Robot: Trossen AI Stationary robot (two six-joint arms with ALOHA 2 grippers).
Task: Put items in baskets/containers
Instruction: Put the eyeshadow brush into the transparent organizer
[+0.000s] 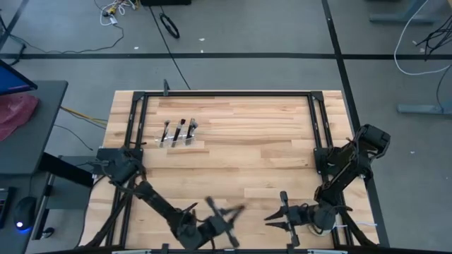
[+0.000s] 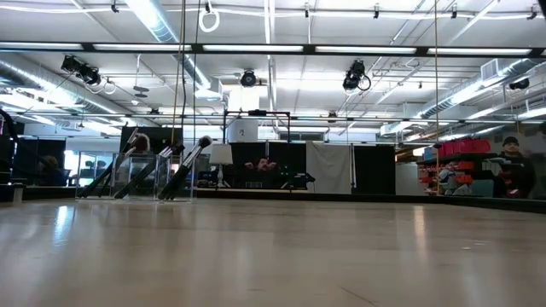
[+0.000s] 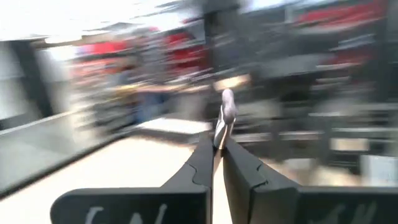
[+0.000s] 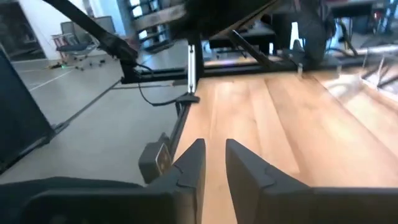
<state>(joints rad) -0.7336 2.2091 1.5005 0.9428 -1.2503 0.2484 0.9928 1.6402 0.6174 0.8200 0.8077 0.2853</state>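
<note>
A clear plastic brush holder stands at the table's far left. Three dark-handled brushes stand in it and lean against its walls; it also shows in the low view. My left gripper is near the table's near edge, left of the middle, shut on one makeup brush with a silver ferrule and a pale bristle head. My right gripper is at the near edge, right of the middle, slightly open and empty. Neither gripper shows in the low view. My left gripper pinches the brush between its two fingertips, just below the silver ferrule. The fingers lie along the brush. The ferrule and bristle head stick out past the fingertips, up and clear of the table. The handle is hidden between the fingers.
A black frame runs along the table's far edge and down both sides. The arm bases stand at the left and right edges. Bare wood lies between the holder and the grippers. A person stands far off in the room.
</note>
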